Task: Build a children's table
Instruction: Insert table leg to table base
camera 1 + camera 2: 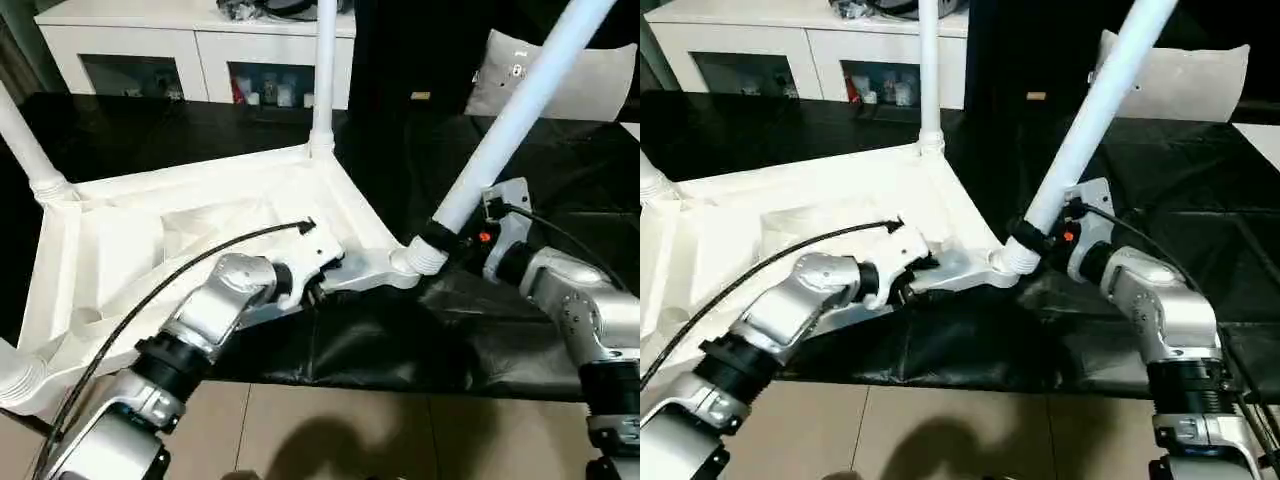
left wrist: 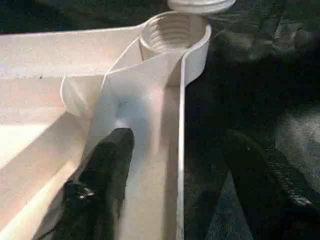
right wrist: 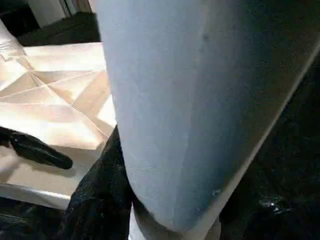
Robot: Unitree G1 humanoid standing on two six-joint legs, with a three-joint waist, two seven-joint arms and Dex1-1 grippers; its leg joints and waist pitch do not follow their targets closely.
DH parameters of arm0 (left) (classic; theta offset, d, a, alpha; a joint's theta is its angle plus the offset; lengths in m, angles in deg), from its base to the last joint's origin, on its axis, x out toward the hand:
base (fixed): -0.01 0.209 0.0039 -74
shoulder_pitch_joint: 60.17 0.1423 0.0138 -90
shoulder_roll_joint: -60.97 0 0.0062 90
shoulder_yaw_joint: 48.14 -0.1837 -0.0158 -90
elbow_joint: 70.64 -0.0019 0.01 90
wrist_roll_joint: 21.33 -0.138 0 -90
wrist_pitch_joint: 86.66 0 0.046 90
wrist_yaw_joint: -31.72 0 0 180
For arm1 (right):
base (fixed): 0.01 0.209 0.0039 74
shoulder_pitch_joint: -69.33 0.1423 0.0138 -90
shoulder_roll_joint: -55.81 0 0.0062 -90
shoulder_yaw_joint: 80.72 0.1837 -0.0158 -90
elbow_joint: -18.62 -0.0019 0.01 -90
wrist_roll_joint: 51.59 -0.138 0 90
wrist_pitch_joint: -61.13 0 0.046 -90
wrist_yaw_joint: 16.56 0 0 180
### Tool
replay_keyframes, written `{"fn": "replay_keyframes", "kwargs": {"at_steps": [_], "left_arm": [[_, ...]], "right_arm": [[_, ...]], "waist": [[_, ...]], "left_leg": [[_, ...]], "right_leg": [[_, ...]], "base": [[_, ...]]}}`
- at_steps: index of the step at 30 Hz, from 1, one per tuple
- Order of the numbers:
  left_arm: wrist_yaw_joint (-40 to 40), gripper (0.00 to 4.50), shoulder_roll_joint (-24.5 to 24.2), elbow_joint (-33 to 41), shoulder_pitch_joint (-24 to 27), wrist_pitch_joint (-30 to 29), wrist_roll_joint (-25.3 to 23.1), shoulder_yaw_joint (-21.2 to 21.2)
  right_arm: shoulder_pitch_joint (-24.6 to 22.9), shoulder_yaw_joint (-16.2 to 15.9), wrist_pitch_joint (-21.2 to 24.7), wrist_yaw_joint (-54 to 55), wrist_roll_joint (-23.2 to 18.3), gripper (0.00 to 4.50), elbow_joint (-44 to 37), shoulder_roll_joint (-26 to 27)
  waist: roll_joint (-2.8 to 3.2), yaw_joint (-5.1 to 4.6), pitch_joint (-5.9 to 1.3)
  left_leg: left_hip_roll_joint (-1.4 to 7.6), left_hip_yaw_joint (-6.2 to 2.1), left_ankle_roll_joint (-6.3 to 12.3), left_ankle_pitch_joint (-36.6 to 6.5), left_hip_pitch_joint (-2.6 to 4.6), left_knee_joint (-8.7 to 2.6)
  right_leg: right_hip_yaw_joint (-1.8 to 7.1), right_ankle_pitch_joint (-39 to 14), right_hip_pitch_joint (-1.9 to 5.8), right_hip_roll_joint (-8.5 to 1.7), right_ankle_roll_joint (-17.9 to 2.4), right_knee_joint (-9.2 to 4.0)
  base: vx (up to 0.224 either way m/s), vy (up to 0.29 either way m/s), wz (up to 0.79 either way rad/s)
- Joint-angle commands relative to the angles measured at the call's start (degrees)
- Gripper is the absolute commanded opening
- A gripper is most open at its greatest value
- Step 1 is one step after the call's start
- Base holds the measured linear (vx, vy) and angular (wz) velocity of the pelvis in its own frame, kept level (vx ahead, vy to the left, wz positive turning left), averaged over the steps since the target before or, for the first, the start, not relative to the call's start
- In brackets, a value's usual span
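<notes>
Tabletop (image 1: 200, 240) is lying upside down on the black surface (image 1: 150, 130), ribs up, its near left corner overhanging the surface's front edge. Legs are already standing in the far right corner (image 1: 324, 70) and the far left one (image 1: 25, 140), and another socket end is showing at the near left.

I am straddling the tabletop's near rim with my left hand (image 2: 175, 170), one finger (image 2: 107, 165) inside the rim and one outside on the dark cover, just short of the empty threaded socket (image 2: 172, 32); the fingers are spread around the rim and I cannot tell how firmly they are pressing.

I am clenching my right hand (image 1: 450, 240) on the last leg (image 1: 520, 110) near its threaded end, which is sitting at the socket (image 1: 415, 258) while the leg is leaning steeply to the right.

My worry is that tilt: turning it now would probably be cross-threading or popping the end out. With the near left corner unsupported, pushing down could also be tipping or sliding the tabletop if my left hand is not bracing it.
</notes>
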Motion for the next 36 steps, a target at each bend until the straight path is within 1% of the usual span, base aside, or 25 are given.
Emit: {"fn": "replay_keyframes", "kwargs": {"at_steps": [1,3,5,6,7,8,9,11,12,13,14,17,20,21,22,25,26,27,28,30,31,32,33,35,36], "left_arm": [[0.3,2.71,0.7,-1.2,-0.8,0.6,-0.4,0.4],[0.4,2.44,1.3,-3.1,-1.3,1.8,-0.8,0.6],[0.5,2.40,1.9,-4.9,-1.6,2.9,-0.6,1.2],[0.2,2.24,2.4,-5.8,-1.8,3.3,-0.3,1.6],[-0.1,2.24,2.9,-7.1,-2.2,3.9,-0.5,1.8],[-0.1,2.10,2.9,-7.1,-2.2,3.9,-0.5,1.8],[-0.7,1.99,3.5,-9.2,-2.9,4.7,-1.1,1.9],[-1.0,1.94,4.1,-10.8,-3.5,5.3,-1.5,2.0],[-1.0,1.92,4.1,-10.8,-3.5,5.3,-1.5,2.0],[-1.3,1.62,4.4,-12.6,-4.2,5.7,-2.2,1.8],[-1.3,1.53,4.4,-12.6,-4.2,5.7,-2.2,1.8],[-1.6,1.43,5.1,-15.7,-5.3,6.9,-3.6,1.4],[-1.6,1.09,5.3,-16.8,-5.7,7.2,-4.2,1.2],[-1.7,1.08,5.3,-17.4,-5.9,7.4,-4.6,1.0],[-1.6,1.06,5.3,-18.2,-6.2,7.6,-5.1,0.8],[-1.1,0.71,5.3,-19.1,-6.5,8.1,-5.8,0.6],[-0.5,0.71,5.2,-19.5,-6.6,8.4,-6.3,0.4],[0.0,0.52,5.1,-19.6,-6.6,8.5,-6.7,0.1],[0.2,0.52,4.9,-19.6,-6.6,8.6,-6.9,0.0],[0.9,0.29,4.6,-19.2,-6.4,8.7,-7.3,-0.5],[1.5,0.24,4.3,-19.1,-6.4,8.9,-7.6,-0.6],[1.5,0.21,4.3,-19.1,-6.4,8.9,-7.6,-0.6],[2.8,0.07,3.9,-18.9,-6.2,9.6,-7.9,-1.0],[3.6,0.02,3.5,-18.7,-6.0,10.1,-8.1,-1.3],[5.4,0.00,2.6,-17.9,-5.5,10.8,-8.6,-2.1]], "right_arm": [[-0.6,-0.4,-0.8,-0.4,0.5,1.89,-1.5,-0.6],[-0.8,-0.4,-0.8,-0.4,0.7,1.89,-1.6,-0.5],[-0.8,-0.5,-0.9,-0.4,0.9,1.89,-1.4,-0.3],[-0.8,-0.6,-1.0,-0.3,1.0,1.89,-1.2,-0.2],[-0.7,-0.6,-1.1,-0.3,1.1,1.89,-1.1,0.0],[-0.7,-0.6,-1.1,-0.3,1.1,1.89,-1.1,0.0],[-0.7,-0.6,-1.1,-0.2,1.2,1.89,-1.0,0.2],[-0.8,-0.7,-1.2,-0.1,1.3,1.89,-1.0,0.3],[-0.8,-0.7,-1.2,-0.1,1.3,1.89,-1.0,0.3],[-0.9,-0.8,-1.2,-0.1,1.4,1.89,-1.0,0.3],[-0.9,-0.8,-1.2,-0.1,1.4,1.89,-1.0,0.3],[-1.1,-0.8,-1.1,-0.2,1.5,1.89,-1.1,0.4],[-1.2,-0.8,-1.0,-0.2,1.6,1.89,-1.3,0.4],[-1.3,-0.8,-0.9,-0.2,1.6,1.89,-1.5,0.4],[-1.4,-0.8,-0.9,-0.2,1.5,1.89,-1.7,0.5],[-1.6,-0.9,-0.9,-0.3,1.6,1.89,-2.0,0.5],[-1.7,-1.1,-0.9,-0.4,1.6,1.89,-2.1,0.4],[-1.6,-1.2,-0.8,-0.7,1.5,1.89,-2.2,0.3],[-1.6,-1.3,-0.7,-0.8,1.5,1.89,-2.4,0.3],[-1.4,-1.8,-0.8,-1.7,1.5,1.89,-2.6,-0.1],[-1.2,-2.1,-0.7,-2.5,1.4,1.89,-2.9,-0.4],[-1.2,-2.1,-0.7,-2.5,1.4,1.89,-2.9,-0.4],[-0.9,-2.5,-0.5,-3.7,1.1,1.89,-3.5,-0.8],[-0.7,-2.7,-0.4,-4.4,0.9,1.89,-3.8,-1.0],[-0.3,-3.3,-0.1,-5.9,0.6,1.89,-4.3,-1.5]], "waist": [[-0.42,-0.01,-4.84],[-0.43,0.01,-4.85],[-0.41,0.02,-4.84],[-0.44,0.01,-4.83],[-0.44,0.03,-4.82],[-0.43,0.03,-4.78],[-0.45,0.09,-4.87],[-0.42,0.12,-4.85],[-0.41,0.18,-4.90],[-0.39,0.16,-4.95],[-0.30,0.15,-4.90],[-0.42,0.15,-4.91],[-0.47,0.17,-4.77],[0.27,0.28,-4.76],[-0.20,0.13,-4.76],[-0.23,0.14,-4.77],[-0.20,0.14,-4.79],[-0.18,0.15,-4.81],[-0.30,0.12,-4.80],[-0.17,0.08,-4.79],[-0.20,0.08,-4.81],[-0.43,0.06,-4.81],[-0.25,0.15,-4.82],[-0.37,0.13,-4.87],[-0.48,0.10,-4.91]], "left_leg": [[0.70,-0.07,3.10,-0.6,-0.67,-3.83],[0.71,-0.09,3.23,-0.5,-0.75,-3.81],[0.70,-0.10,3.22,-0.8,-0.71,-3.85],[0.67,-0.09,3.16,-1.2,-0.69,-3.86],[0.62,-0.05,3.26,-1.2,-0.70,-3.82],[0.55,-0.01,3.27,-1.2,-0.71,-3.81],[0.64,-0.12,3.25,-1.1,-0.71,-3.84],[0.54,-0.06,3.42,-1.1,-0.70,-3.81],[0.67,-0.16,3.38,-0.9,-0.71,-3.84],[0.78,-0.24,3.35,-0.6,-0.78,-3.83],[0.68,-0.16,3.55,-0.5,-0.75,-3.79],[0.64,-0.14,3.57,-0.9,-0.68,-3.83],[0.57,-0.09,3.43,-1.8,-0.69,-3.86],[0.53,-0.17,3.30,-2.1,-0.67,-3.88],[0.53,-0.13,3.33,-2.3,-0.68,-3.89],[0.39,-0.14,3.46,-2.6,-0.75,-3.86],[0.34,-0.10,3.45,-2.7,-0.72,-3.84],[0.30,-0.09,3.40,-3.0,-0.68,-3.86],[0.35,-0.09,3.39,-3.0,-0.67,-3.86],[0.42,-0.14,3.41,-3.2,-0.71,-3.88],[0.41,-0.14,3.50,-3.2,-0.73,-3.87],[0.40,-0.12,3.60,-3.1,-0.75,-3.86],[0.43,-0.15,3.73,-2.9,-0.77,-3.88],[0.45,-0.18,3.75,-2.6,-0.85,-3.89],[0.50,-0.19,3.87,-2.3,-0.91,-3.87]], "right_leg": [[3.45,-16.9,4.96,-3.30,-3.0,-3.94],[3.44,-16.6,5.01,-3.32,-3.0,-3.93],[3.39,-17.2,5.03,-3.34,-2.8,-4.04],[3.33,-17.8,5.03,-3.33,-2.5,-4.16],[3.32,-17.9,4.99,-3.27,-2.4,-4.26],[3.29,-18.1,4.96,-3.24,-2.3,-4.34],[3.29,-17.9,5.02,-3.30,-2.2,-4.20],[3.27,-18.0,4.99,-3.22,-2.0,-4.35],[3.28,-17.6,5.04,-3.31,-2.2,-4.17],[3.31,-16.7,5.10,-3.37,-2.6,-3.94],[3.29,-16.6,4.98,-3.24,-2.6,-4.15],[3.27,-17.1,5.09,-3.31,-2.5,-4.16],[3.17,-19.1,5.09,-3.38,-1.8,-4.54],[3.14,-19.5,5.05,-3.43,-1.8,-4.60],[3.07,-19.6,5.07,-3.27,-1.3,-4.78],[2.93,-20.7,5.07,-3.22,-0.6,-4.90],[2.90,-21.1,5.05,-3.23,-0.4,-4.99],[2.84,-21.9,4.99,-3.21,0.0,-5.13],[2.82,-22.0,4.95,-3.19,0.1,-5.16],[2.79,-22.0,4.95,-3.21,0.1,-5.14],[2.80,-21.8,4.97,-3.23,0.1,-5.13],[2.81,-21.8,4.96,-3.19,0.2,-5.14],[2.86,-21.6,4.96,-3.26,0.0,-5.04],[2.89,-21.1,5.03,-3.28,0.0,-4.94],[2.94,-20.5,5.06,-3.30,-0.3,-4.80]], "base": [[0.000,0.000,0.00],[0.000,0.000,0.00],[0.000,0.000,0.00],[0.000,0.000,0.00],[0.000,0.000,0.00],[0.000,0.000,0.00],[0.000,0.000,0.00],[0.000,0.000,0.00],[0.000,0.000,0.00],[0.000,0.000,0.00],[0.000,0.000,0.00],[0.000,0.000,0.00],[0.000,0.000,0.00],[0.000,0.000,0.00],[0.000,0.000,0.00],[0.000,0.000,0.00],[0.000,0.000,0.00],[0.000,0.000,0.00],[0.000,0.000,0.00],[0.000,0.000,0.00],[0.000,0.000,0.00],[0.000,0.000,0.00],[0.000,0.000,0.00],[0.000,0.000,0.00],[0.000,0.000,0.00]]}}
